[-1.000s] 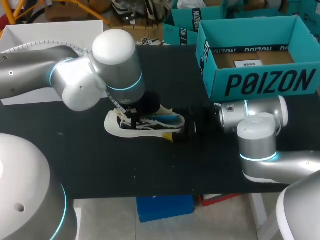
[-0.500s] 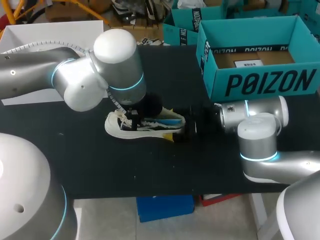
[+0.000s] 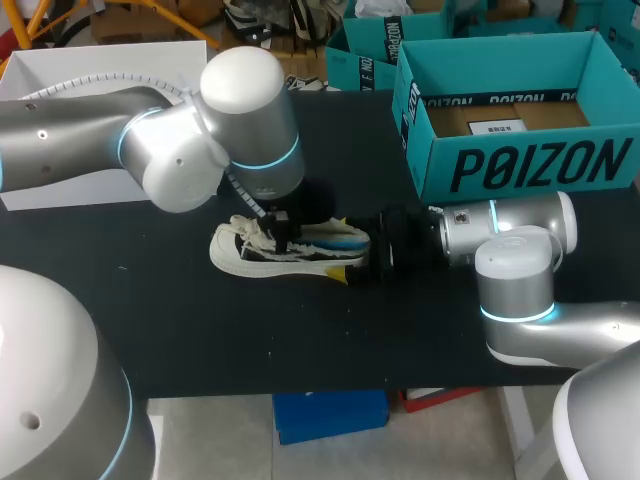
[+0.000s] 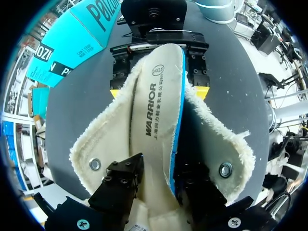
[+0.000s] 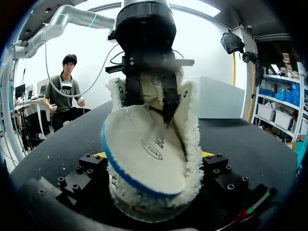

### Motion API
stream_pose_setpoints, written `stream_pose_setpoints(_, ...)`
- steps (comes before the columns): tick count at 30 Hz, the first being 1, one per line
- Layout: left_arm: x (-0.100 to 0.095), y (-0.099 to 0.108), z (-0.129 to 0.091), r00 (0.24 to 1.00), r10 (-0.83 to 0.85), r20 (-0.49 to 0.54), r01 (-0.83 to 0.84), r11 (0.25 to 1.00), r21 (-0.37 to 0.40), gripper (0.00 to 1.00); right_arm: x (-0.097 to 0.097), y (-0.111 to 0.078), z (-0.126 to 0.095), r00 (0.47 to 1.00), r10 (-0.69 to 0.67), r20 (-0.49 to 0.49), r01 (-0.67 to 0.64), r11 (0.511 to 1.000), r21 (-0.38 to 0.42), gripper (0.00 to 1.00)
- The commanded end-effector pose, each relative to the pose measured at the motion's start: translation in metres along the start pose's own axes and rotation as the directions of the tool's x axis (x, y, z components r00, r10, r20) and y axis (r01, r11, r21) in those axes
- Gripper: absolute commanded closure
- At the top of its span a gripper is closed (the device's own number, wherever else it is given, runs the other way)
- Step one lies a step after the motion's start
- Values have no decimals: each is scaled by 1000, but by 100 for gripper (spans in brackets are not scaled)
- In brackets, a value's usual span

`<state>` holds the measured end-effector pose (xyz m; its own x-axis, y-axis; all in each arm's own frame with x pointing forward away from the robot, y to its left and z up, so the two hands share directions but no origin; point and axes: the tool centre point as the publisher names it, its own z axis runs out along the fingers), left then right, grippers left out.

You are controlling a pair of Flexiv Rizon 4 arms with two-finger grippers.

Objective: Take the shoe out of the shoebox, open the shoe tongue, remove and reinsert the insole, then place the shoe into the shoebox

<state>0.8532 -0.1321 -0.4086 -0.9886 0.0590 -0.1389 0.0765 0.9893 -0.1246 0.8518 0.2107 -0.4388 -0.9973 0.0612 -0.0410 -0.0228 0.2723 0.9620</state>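
A white fleece-lined shoe (image 3: 250, 255) lies on its sole in the middle of the black table, toe to the left. Its white insole (image 4: 156, 106) with a blue edge slants up out of the heel opening (image 5: 144, 159). My left gripper (image 3: 283, 230) stands over the shoe's mouth, its black fingers (image 4: 126, 175) apart on either side of the insole's front end, open. My right gripper (image 3: 347, 246) comes in from the right and clasps the heel between its yellow tips (image 4: 203, 91), one on each side. The open teal shoebox (image 3: 520, 165) stands at the back right.
A second teal box (image 3: 365, 55) sits behind the shoebox at the table's back edge. A white box (image 3: 100, 60) stands at the back left, behind my left arm. Bare black tabletop (image 3: 300, 340) lies in front of the shoe.
My left arm has shifted a little to the right over the shoe, and its fingers have spread apart around the insole. The right arm and the shoe have stayed put.
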Motion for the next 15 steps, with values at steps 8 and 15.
stream_pose_setpoints(8, 2, -17, -1, 999, 49, -5, -49, 998, 30, 70, -1, -9, 2, 1000, 1, 1, -1, 1000, -1, 100)
stream_pose_setpoints(15, 6, -37, 4, 996, 84, -19, -83, 995, 57, 70, -1, -9, 2, 1000, 1, 1, -1, 1000, -1, 100)
